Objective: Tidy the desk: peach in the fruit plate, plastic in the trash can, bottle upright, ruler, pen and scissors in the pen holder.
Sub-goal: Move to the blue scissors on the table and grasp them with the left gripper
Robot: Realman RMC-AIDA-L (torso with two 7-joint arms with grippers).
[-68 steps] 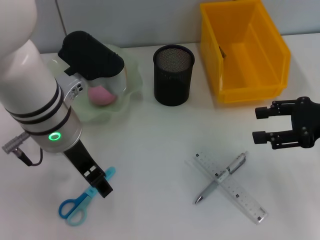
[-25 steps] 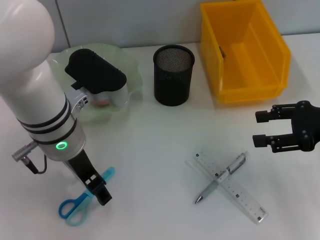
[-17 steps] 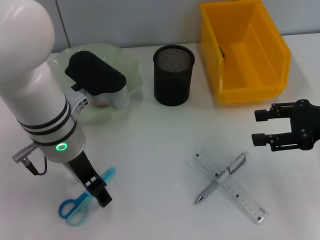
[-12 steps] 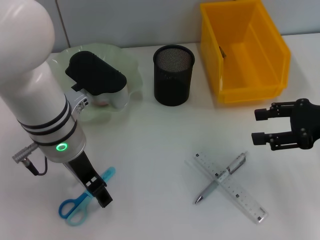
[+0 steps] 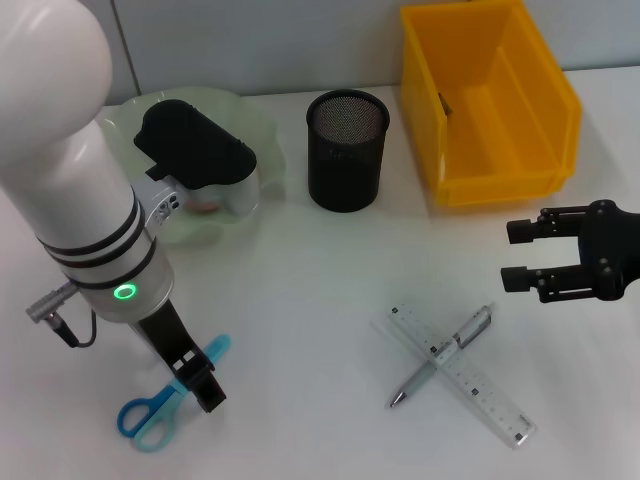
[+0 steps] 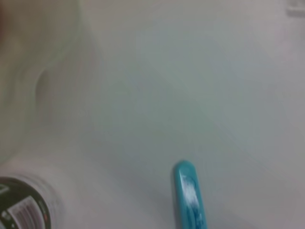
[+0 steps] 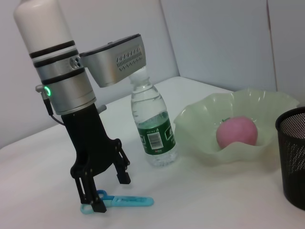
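Left pincer stands low over the scissors near the front left corner of the table, fingers spread, one tip on each side of the blue blade cover; nothing clamped. In the right wrist view the same pincer straddles the scissors, tips at or just above the table surface; actual contact cannot be told. Left wrist view shows a blue tip of the scissors on the white surface.

Ruler lies flat toward the front right, pen crossed on top of it.

Right pincer hangs near the right edge, between ruler and trash can, fingers apart, empty.

Bottle stands upright beside the left arm, seen in the right wrist view, next to the fruit plate.

Pen holder, black mesh, sits toward the back, centre. Fruit plate, pale green, stands at the back left, holding the pink peach. Trash can, yellow, stands at the back right corner.
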